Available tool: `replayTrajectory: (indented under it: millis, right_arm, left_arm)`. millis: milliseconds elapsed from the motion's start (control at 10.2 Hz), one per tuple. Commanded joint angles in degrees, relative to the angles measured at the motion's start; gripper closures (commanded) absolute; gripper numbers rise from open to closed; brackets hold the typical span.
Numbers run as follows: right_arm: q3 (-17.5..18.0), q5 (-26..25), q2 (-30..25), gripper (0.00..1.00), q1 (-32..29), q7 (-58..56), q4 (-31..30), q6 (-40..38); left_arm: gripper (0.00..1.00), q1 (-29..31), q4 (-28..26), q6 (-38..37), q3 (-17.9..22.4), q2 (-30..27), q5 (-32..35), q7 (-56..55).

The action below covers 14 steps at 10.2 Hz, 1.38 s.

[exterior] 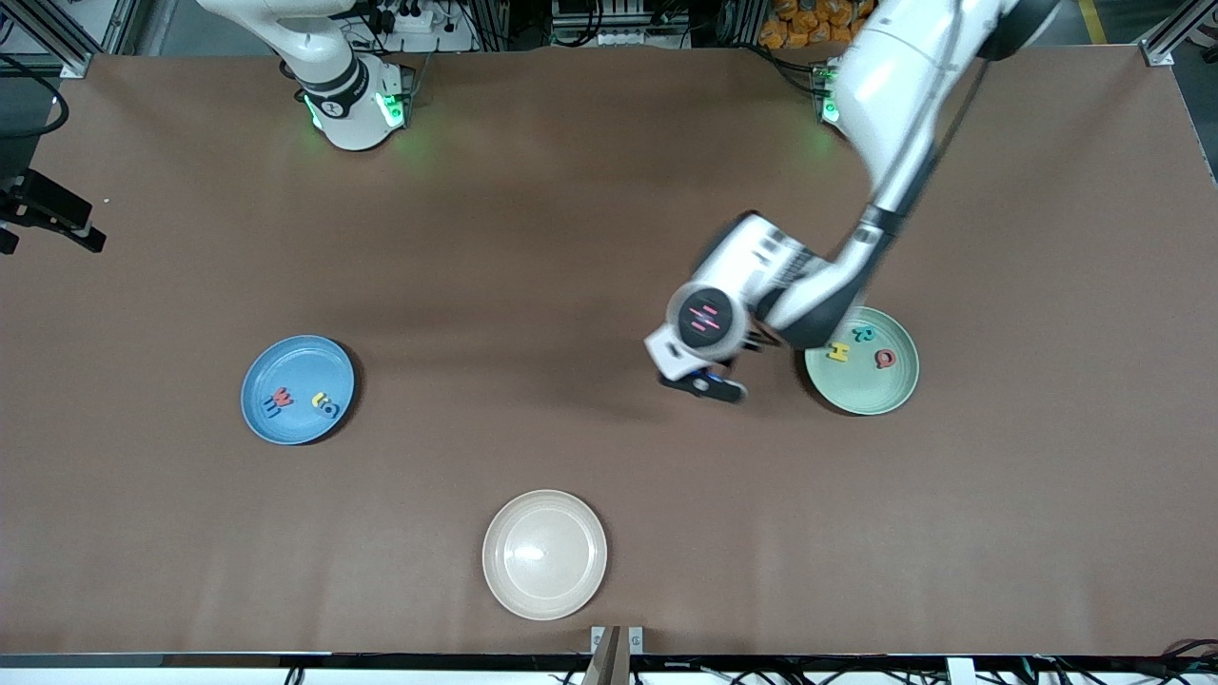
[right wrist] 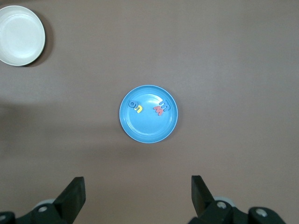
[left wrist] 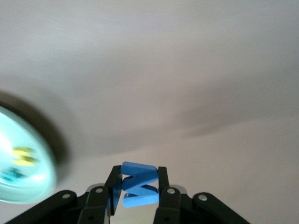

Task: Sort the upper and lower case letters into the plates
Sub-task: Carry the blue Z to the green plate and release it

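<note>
Cream-white plate (exterior: pixel 544 554): counter edge nearest the front camera, empty. Blue plate (exterior: pixel 298 389): toward the right arm's end, holding four small letters (right wrist: pixel 148 108). Mint green plate (exterior: pixel 864 362): toward the left arm's end, with yellow, teal and red letters (exterior: pixel 861 346). Left gripper (left wrist: pixel 139 186): above the counter at that plate's 9 o'clock, jaws pinching a blue letter (left wrist: pixel 138 184). Right gripper (right wrist: pixel 138 198): high above the blue plate, jaws spread, waiting.
</note>
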Motion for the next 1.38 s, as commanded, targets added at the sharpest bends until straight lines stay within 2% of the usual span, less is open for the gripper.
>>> replayTrajectory:
  millis: [0, 98, 491, 590, 786, 885, 983, 1081, 1278]
  right_arm:
    - [0.3, -1.6, 0.9, 0.00, 0.0, 0.8, 2.2, -1.2]
    - [0.3, -1.8, 0.9, 0.00, 0.1, 0.6, 2.2, -1.2]
    - [0.3, -2.9, 0.9, 0.00, 0.2, 0.3, 2.2, -1.7]
    - [0.3, -2.6, 0.9, 0.00, 0.2, 0.3, 2.2, -1.7]
    - [0.4, -2.7, 0.9, 0.00, 0.6, 0.9, 1.8, -1.7]
    - [0.4, -2.7, 1.0, 0.00, 0.5, 0.9, 1.9, -1.7]
    - [0.5, -2.7, 1.1, 0.00, 0.5, 0.9, 1.9, -1.7]
    - [0.4, -2.8, 1.1, 0.00, 0.5, 0.9, 1.9, -1.7]
    - [0.4, -2.8, 1.1, 0.00, 0.5, 0.9, 1.9, -1.7]
  left_arm:
    - [0.86, 8.9, -7.3, 0.1, -0.7, -4.4, -0.6, 12.8]
    - [0.86, 11.9, -9.3, 0.5, -0.7, -4.7, -0.5, 15.8]
    - [0.84, 17.2, -17.7, 4.1, -1.1, -7.0, -0.8, 17.6]
    - [0.78, 18.6, -20.3, 4.2, -2.5, -8.5, -0.9, 17.6]
    - [0.78, 23.0, -25.9, 8.6, -4.8, -10.6, -0.9, 18.7]
    - [0.69, 24.8, -26.1, 9.2, -6.2, -10.1, -1.0, 18.7]
    - [0.37, 24.8, -26.0, 9.2, -6.4, -10.1, -1.4, 18.7]
    - [0.00, 24.9, -25.9, 9.2, -6.4, -9.9, -1.9, 17.9]
    - [0.00, 25.0, -25.6, 9.2, -6.4, -9.9, -4.0, 17.8]
